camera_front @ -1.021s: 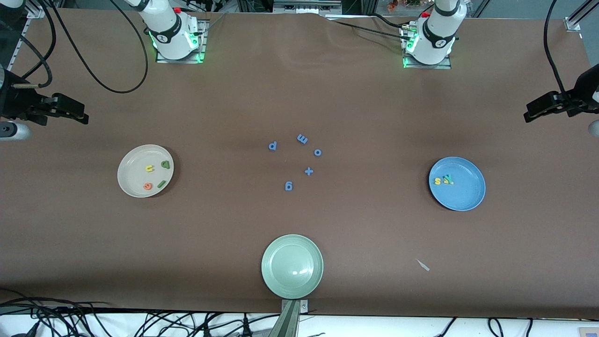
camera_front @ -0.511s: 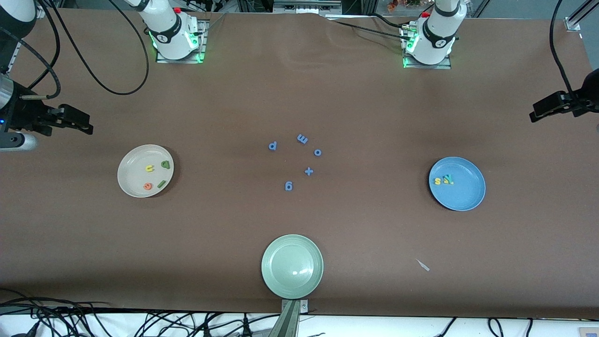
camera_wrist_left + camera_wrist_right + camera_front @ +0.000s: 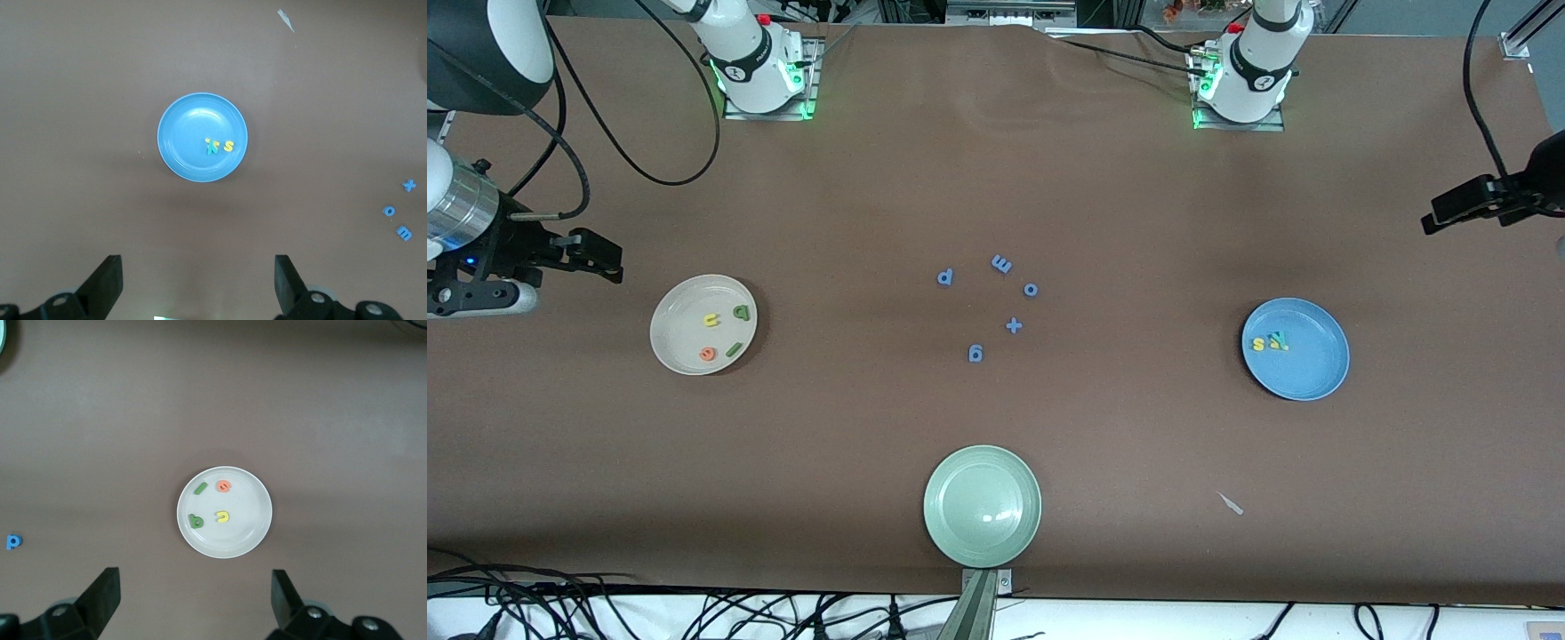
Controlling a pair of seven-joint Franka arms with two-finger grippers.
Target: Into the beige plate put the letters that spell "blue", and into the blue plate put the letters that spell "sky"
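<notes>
Green b [image 3: 740, 312] and l [image 3: 733, 349], yellow u [image 3: 711, 320], orange e [image 3: 708, 354] in beige plate [image 3: 671, 333], frame's middle left; s [image 3: 1258, 344], k [image 3: 1280, 339], y [image 3: 1274, 342] in blue plate [image 3: 1307, 373], middle right. Left end effector [image 3: 199, 283] and right end effector [image 3: 195, 600] released, empty, over worktop [image 3: 1120, 222].

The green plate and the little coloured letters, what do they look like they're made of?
The green plate: probably glazed ceramic or hard plastic, since a bright highlight glints off its glossy surface. Letters in the beige plate and blue plate: likely foam, matte, flat-cut and without shine.

five small blue foam pieces lie loosely clustered mid-worktop [image 3: 1138, 204]: a p [image 3: 945, 277], an m [image 3: 1001, 264], an o [image 3: 1031, 290], a plus sign [image 3: 1013, 325] and a g [image 3: 975, 354]. a pale green plate [image 3: 982, 505] sits nearest the front camera, a small pale scrap [image 3: 1231, 504] beside it toward the left arm's end.
</notes>
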